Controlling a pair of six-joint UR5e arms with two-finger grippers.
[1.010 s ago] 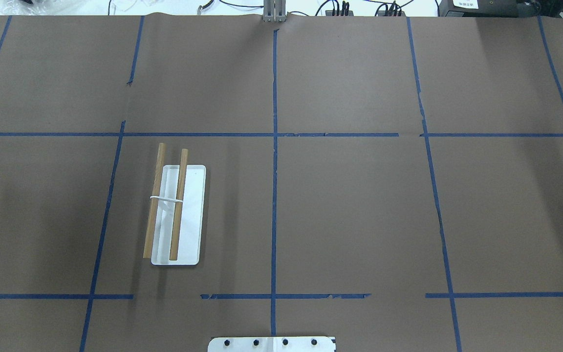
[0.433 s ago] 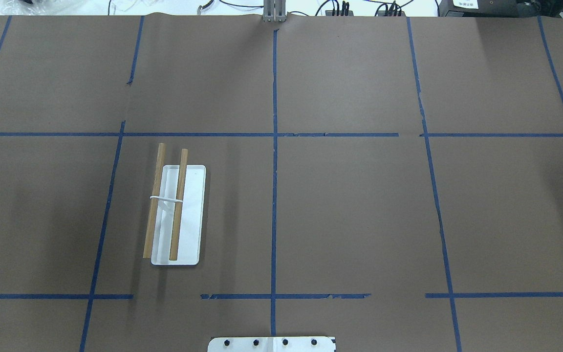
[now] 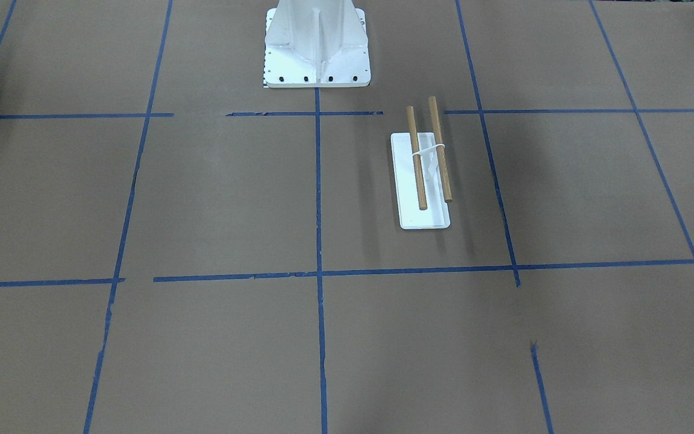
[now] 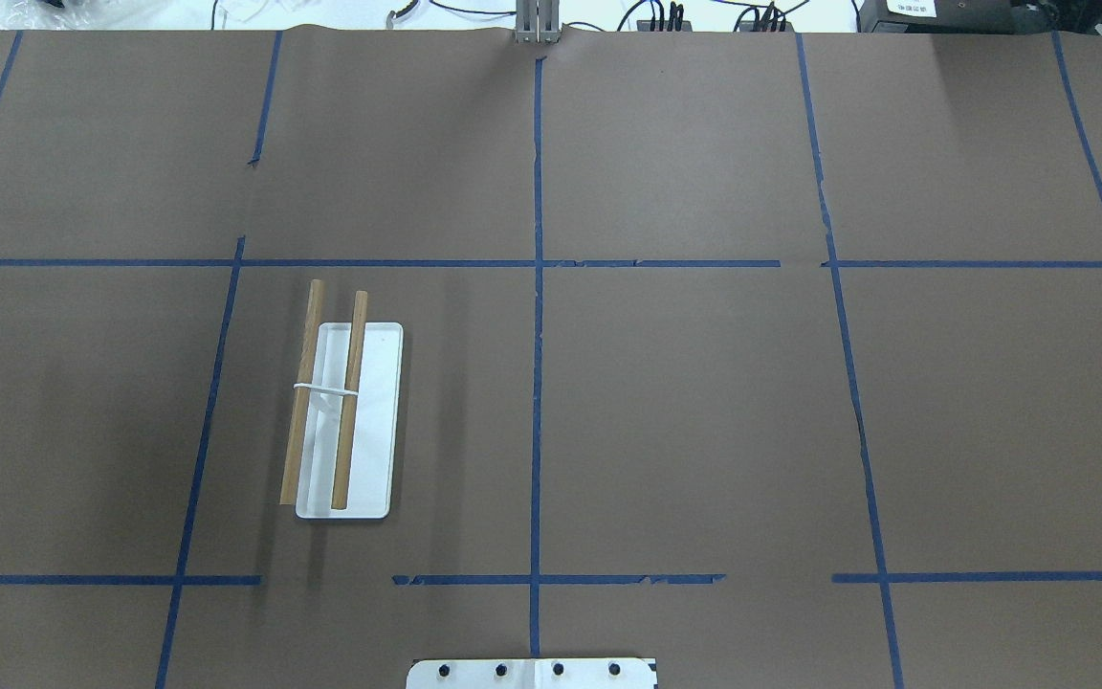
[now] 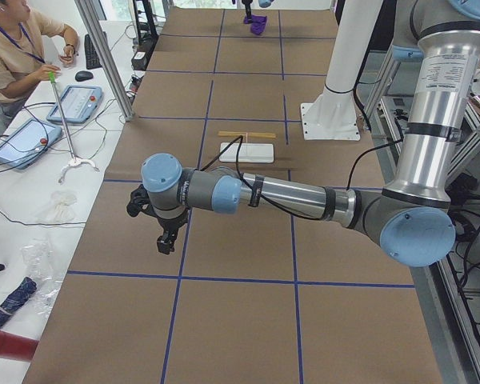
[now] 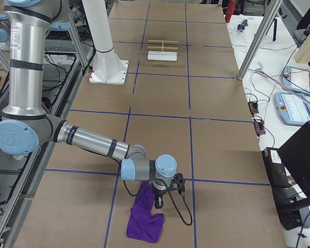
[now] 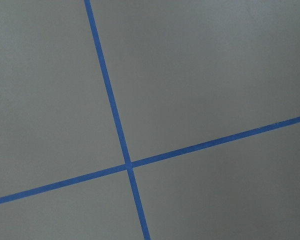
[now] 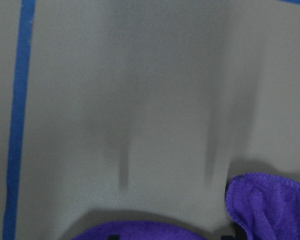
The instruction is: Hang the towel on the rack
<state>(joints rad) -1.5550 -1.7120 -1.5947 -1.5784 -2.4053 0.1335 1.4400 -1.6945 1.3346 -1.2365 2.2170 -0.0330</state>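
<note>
table (image 4: 704, 411) brown, blue-taped | rack (image 4: 377, 431) on my left half, dowels (image 4: 347, 440) bare for the cloth | towel (image 6: 144, 223) bunched at my far right end, well apart from the rack | right gripper (image 6: 159, 200) right at its top, likely to lift it — clasp: cannot tell | left gripper (image 5: 166, 238) hovers aside over the table — cannot tell either

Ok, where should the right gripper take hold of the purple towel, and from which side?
Take the towel by the bunched end next to the right gripper, coming straight down from above. It seems to lie rumpled and low on the table, so no edge stands up for a sideways approach. Whether the jaws already pinch it, I cannot tell.
</note>
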